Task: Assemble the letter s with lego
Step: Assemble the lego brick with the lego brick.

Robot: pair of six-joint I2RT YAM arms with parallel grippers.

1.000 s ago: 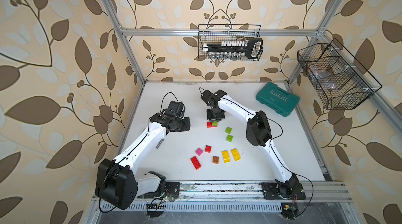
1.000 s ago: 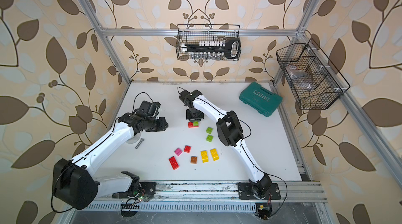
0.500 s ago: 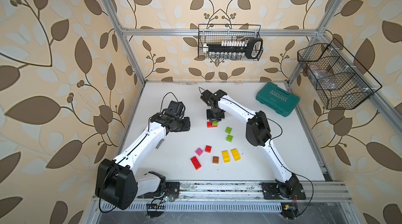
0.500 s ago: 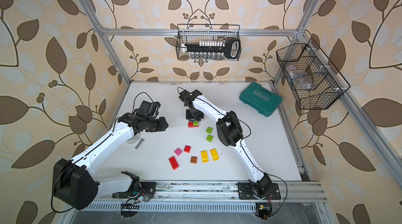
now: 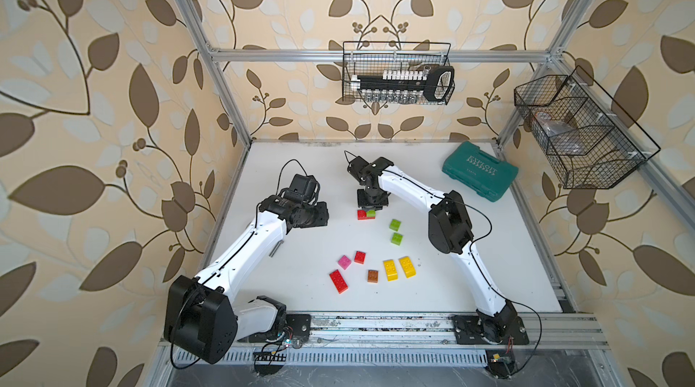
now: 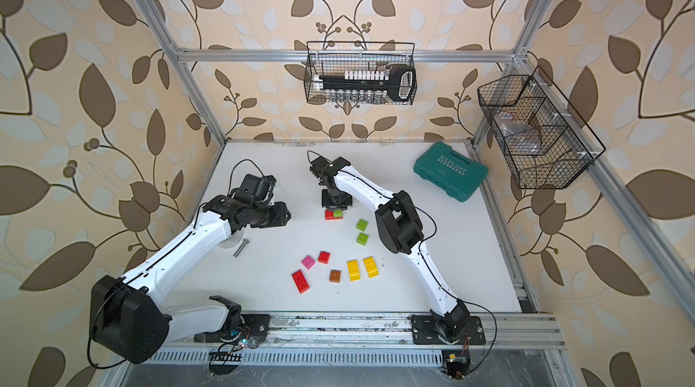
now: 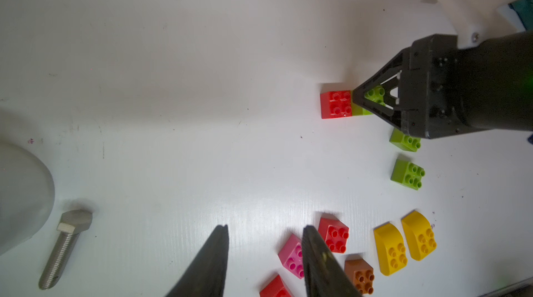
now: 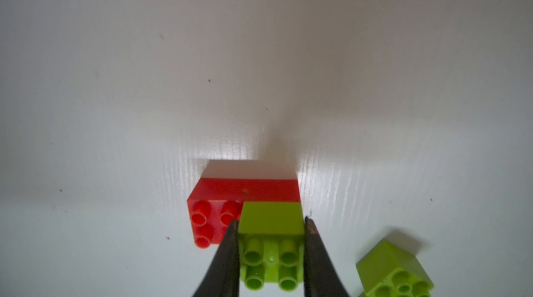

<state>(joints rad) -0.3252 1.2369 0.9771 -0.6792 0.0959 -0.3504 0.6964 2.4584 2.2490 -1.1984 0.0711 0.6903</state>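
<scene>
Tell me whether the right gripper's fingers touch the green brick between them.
Touching. The right wrist view shows both fingers of the right gripper pressed against opposite sides of the green brick, with no gap visible.

Lime brick [image 8: 271,219] touched red brick [image 8: 215,194], studs up | two lime squares [image 5: 395,224] [image 5: 396,238] nearby | pink brick [image 5: 344,261], brown brick [image 5: 372,275], red pair [image 5: 360,257] [image 5: 338,281], yellow pair [image 5: 390,270] [image 5: 407,267] clustered apart.

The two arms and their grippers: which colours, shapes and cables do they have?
The left arm and the right arm have slim white links joined by bulky black joint housings. Thin black cables run along them and loop out near the joints. The left gripper and the right gripper have black fingers that taper to narrow tips. No markings can be read.
</scene>
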